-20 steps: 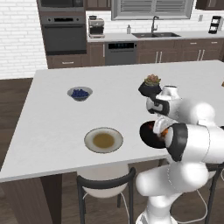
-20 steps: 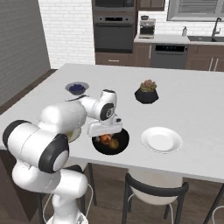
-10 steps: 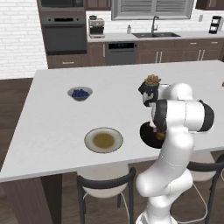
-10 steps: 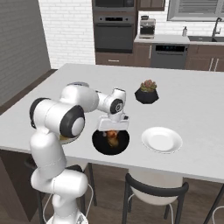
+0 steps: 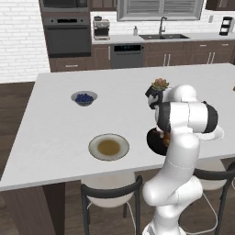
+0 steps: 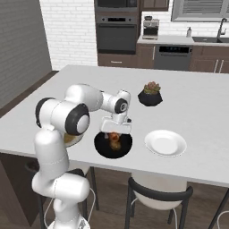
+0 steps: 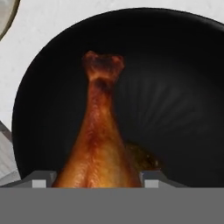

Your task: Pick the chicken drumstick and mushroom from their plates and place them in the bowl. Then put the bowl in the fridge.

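The glossy orange-brown chicken drumstick (image 7: 98, 131) lies in the wide black glossy bowl (image 7: 175, 87), its thick end between the fingers (image 7: 151, 178), which look clamped on it. An olive-brown mushroom (image 7: 142, 158) seems to lie beneath. Released here, it might roll toward the rim near the white tabletop (image 6: 201, 103) edge.

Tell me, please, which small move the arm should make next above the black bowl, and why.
Probably open the fingers wider and lift straight up. The chicken drumstick sits between them in the bowl, and an olive-brown lump, likely the mushroom, already lies beside it. Both plates, white and beige, look bare, so the bowl seems loaded.
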